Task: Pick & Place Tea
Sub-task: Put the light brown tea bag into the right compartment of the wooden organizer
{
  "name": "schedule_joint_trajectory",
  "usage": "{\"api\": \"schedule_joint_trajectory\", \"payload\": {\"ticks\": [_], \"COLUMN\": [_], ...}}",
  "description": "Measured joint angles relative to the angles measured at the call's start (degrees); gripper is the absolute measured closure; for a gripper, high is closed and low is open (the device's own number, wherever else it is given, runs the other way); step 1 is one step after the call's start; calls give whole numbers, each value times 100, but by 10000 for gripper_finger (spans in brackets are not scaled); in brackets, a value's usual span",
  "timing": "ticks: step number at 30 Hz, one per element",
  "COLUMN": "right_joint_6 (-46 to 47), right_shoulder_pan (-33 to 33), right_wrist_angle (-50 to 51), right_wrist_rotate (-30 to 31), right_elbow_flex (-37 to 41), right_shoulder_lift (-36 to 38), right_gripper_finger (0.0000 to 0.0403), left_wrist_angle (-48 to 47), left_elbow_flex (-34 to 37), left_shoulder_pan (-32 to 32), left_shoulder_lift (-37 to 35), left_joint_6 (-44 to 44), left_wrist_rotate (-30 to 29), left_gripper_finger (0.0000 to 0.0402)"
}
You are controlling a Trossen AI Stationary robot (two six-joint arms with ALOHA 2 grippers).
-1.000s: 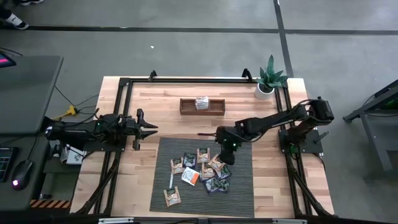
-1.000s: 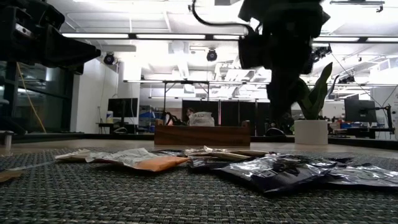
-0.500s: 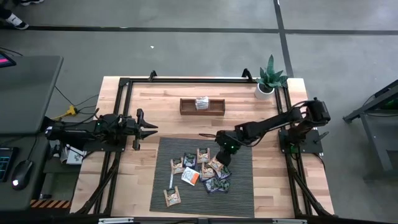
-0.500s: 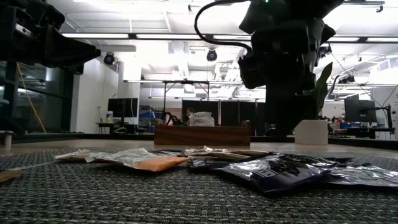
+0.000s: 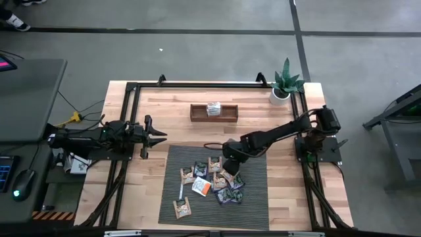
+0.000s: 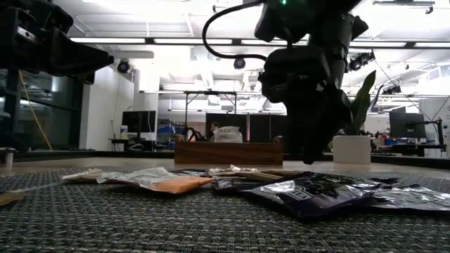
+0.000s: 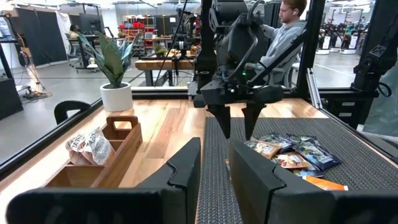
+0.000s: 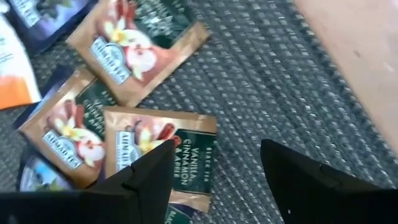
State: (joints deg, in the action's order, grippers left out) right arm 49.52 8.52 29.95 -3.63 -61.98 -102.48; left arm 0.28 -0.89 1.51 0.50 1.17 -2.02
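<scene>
Over mat (image 5: 256, 197): right gripper (image 5: 228, 166) spread wide, empty, above tea sachets (image 5: 212, 181). One sachet in wooden tray (image 5: 197, 113); rest to move. Left gripper (image 5: 160, 137) parked off-mat, partly closed, holding nil.

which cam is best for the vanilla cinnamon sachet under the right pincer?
Right wrist view: the vanilla cinnamon sachet is seen close up, label readable, between the open right pincer. High view shows only a tiny square; low view sees the pile edge-on; left wrist view shows the pile from afar.
</scene>
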Motion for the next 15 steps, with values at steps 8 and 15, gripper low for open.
{"api": "schedule_joint_trajectory", "payload": {"ticks": [8,15], "right_joint_6": [466,585], "right_shoulder_pan": [217,252], "right_wrist_angle": [66,62], "right_wrist_rotate": [31,8], "right_elbow_flex": [-2,-55], "right_shoulder_lift": [0,-120], "right_gripper_finger": [172,172], "left_wrist_angle": [2,0], "left_elbow_flex": [0,-2], "left_shoulder_pan": [1,1], "left_shoulder_lift": [1,0], "left_joint_6": [0,1], "left_wrist_rotate": [2,2], "left_gripper_finger": [319,319]}}
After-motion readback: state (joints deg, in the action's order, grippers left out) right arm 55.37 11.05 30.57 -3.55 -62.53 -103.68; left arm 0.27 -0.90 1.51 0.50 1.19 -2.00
